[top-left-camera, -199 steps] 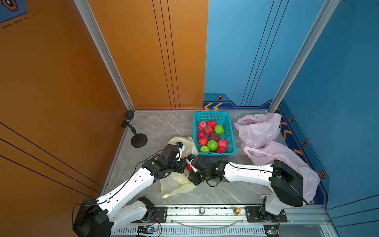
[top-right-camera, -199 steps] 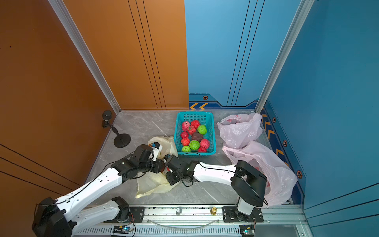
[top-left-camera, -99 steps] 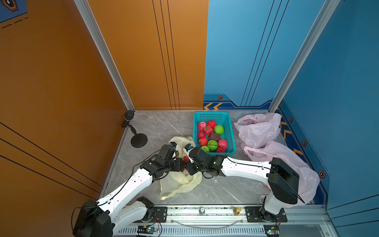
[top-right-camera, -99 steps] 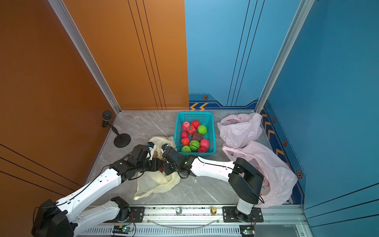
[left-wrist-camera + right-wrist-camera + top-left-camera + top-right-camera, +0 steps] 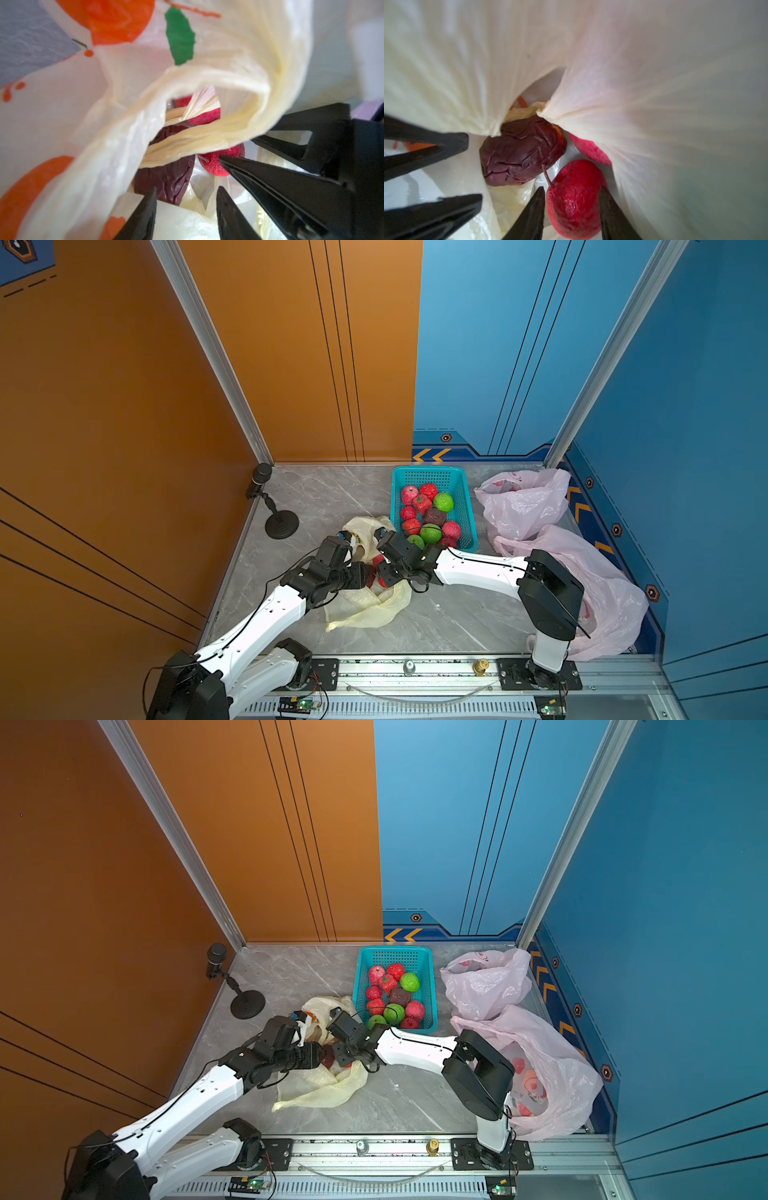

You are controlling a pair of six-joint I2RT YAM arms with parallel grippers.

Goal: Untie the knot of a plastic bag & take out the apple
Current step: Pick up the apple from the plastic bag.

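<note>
"While working this deep inside the cream plastic bag [image 5: 365, 608], prone to what mishap?"

"Closing off-centre on the red apple [image 5: 575, 203] and squirting it sideways, judging by that round, waxy skin. Also snagging the twisted handle strand [image 5: 197, 143] lying right across the opening, then dragging film up with the fruit. Possibly pinching the dark wrinkled fruit [image 5: 521, 151] by mistake, just beside the apple."

"Gripping anything?"

"For the right gripper [image 5: 571, 188], jaws parted astride the apple, tips at its flanks — pressing or merely flanking, cannot tell. For the left gripper [image 5: 187, 188], jaws spread, clamping nothing, poised over loose film near the dark fruit."

"And looking like what, lying where?"

"Bright red, pebbled skin, short brown stem tilted toward the dark fruit. Resting low inside the bag, within its open mouth — knot apparently undone. Bag itself slumped on the grey marbled table [image 5: 316, 497], between both arms, near a teal basket [image 5: 428, 477] of more fruit."
</note>
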